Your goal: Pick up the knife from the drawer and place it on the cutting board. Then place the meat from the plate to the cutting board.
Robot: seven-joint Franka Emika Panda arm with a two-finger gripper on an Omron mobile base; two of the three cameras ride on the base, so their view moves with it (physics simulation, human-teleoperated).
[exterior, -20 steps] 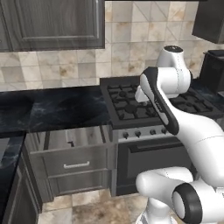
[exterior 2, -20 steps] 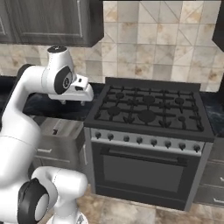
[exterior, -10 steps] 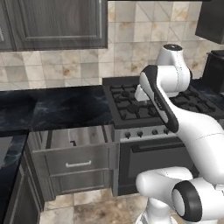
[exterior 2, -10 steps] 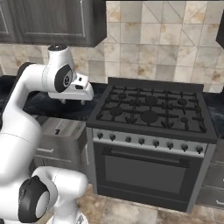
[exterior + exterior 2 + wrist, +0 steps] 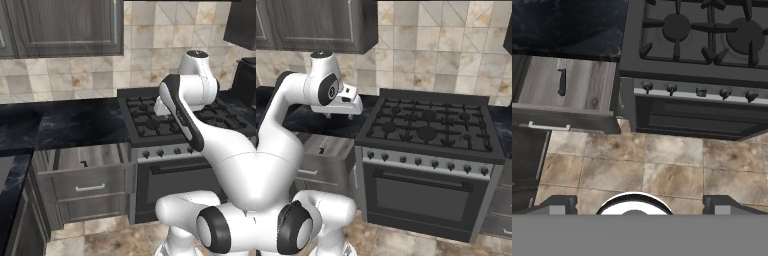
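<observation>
1. Kitchen setting for you: beige stone-tile backsplash, dark grey upper cabinets, and a black marbled counter [image 5: 65, 122] running along to the left of a black gas stove [image 5: 431, 127] with a row of knobs over its oven door.

2. Your drawer [image 5: 82, 175] is pulled out under that counter, just left of the stove. Grey wood-grain front, slim silver bar handle, pale wood inside.

3. Look in the hand view and you'll spot the knife [image 5: 561, 80] lying flat on the drawer floor, black handle nearer the drawer front and the pale blade toward the counter edge (the blade is small and hard to make out). In the left base view it's just a little dark mark inside the drawer [image 5: 83, 163].

4. Your gripper [image 5: 637, 202] is spread wide, fingertips at the far left and far right of the hand view's bottom, nothing between them. It's high above the tan tiled floor in front of the oven, well apart from the knife.

5. From the right base view, the hand [image 5: 342, 106] hangs over the counter edge beside the stove's left side, above the drawer.
</observation>
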